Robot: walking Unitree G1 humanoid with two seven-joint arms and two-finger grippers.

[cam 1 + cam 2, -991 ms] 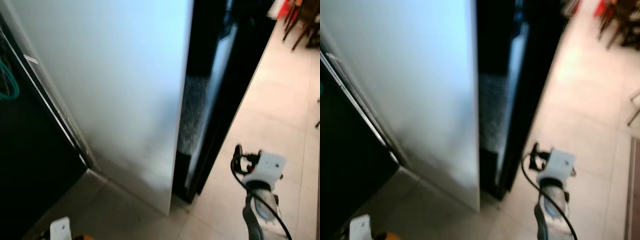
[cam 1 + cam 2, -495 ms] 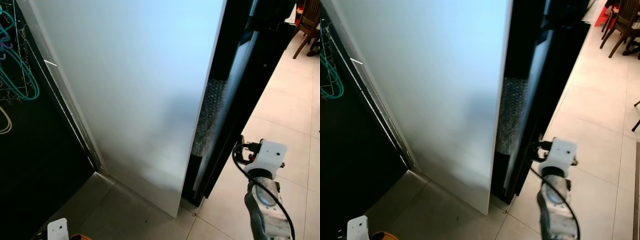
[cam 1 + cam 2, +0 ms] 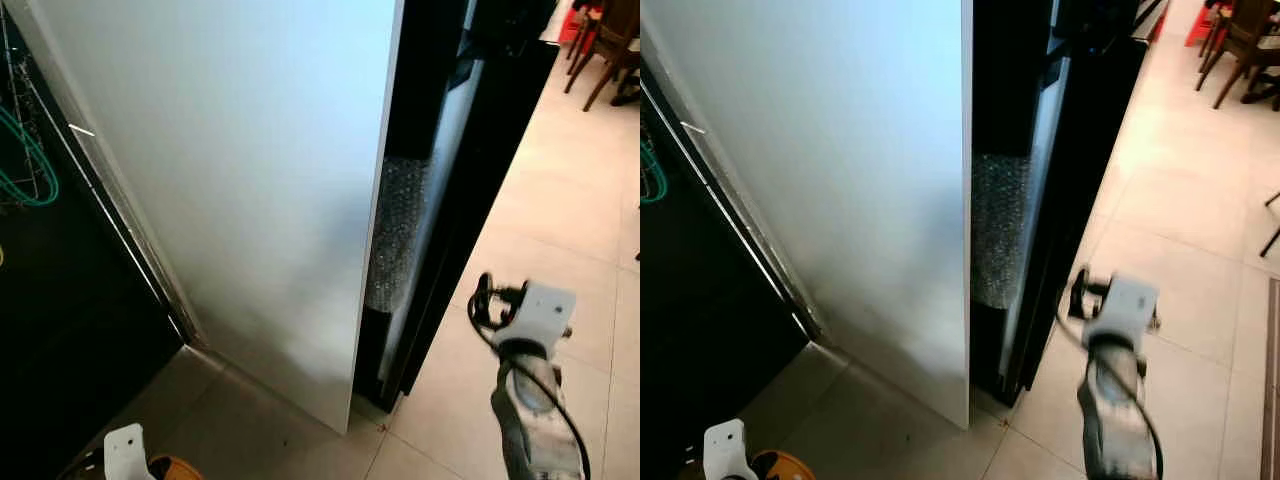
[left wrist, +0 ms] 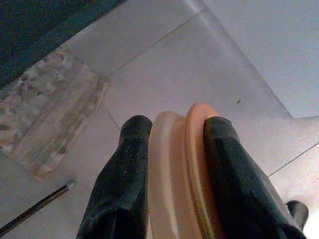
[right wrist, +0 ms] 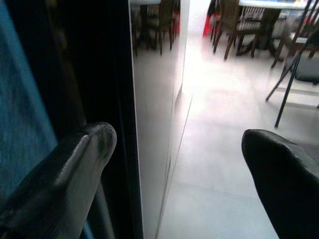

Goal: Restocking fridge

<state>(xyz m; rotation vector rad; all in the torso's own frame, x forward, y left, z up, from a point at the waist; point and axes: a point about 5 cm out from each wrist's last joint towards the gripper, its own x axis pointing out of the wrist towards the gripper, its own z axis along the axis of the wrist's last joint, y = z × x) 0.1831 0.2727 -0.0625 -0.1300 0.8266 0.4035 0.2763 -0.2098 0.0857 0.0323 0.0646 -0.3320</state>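
The fridge's tall white panel [image 3: 250,180] fills the middle. To its right stands a black door [image 3: 480,170], ajar, with a strip of bubble wrap [image 3: 395,230] in the dark gap. My right arm's white wrist [image 3: 535,315] is low beside the black door. In the right wrist view my right gripper [image 5: 179,144] is open wide, and one finger [image 5: 84,154] is close to the door's edge [image 5: 149,124]. My left gripper [image 4: 177,124] is shut on a round cream and orange thing [image 4: 184,164], seen edge-on above the floor; it also shows at the bottom left [image 3: 170,468].
A dark opening on the left holds teal wire hangers [image 3: 30,170]. Wooden chairs [image 3: 610,50] stand on the pale tiled floor [image 3: 570,200] at the far right. A patterned mat [image 4: 45,119] and a thin rod [image 4: 35,209] lie on the floor under my left hand.
The whole picture has swung and sharpened, so the camera moved. A little more of the orange thing shows at the bottom left. My right wrist stays beside the black door.
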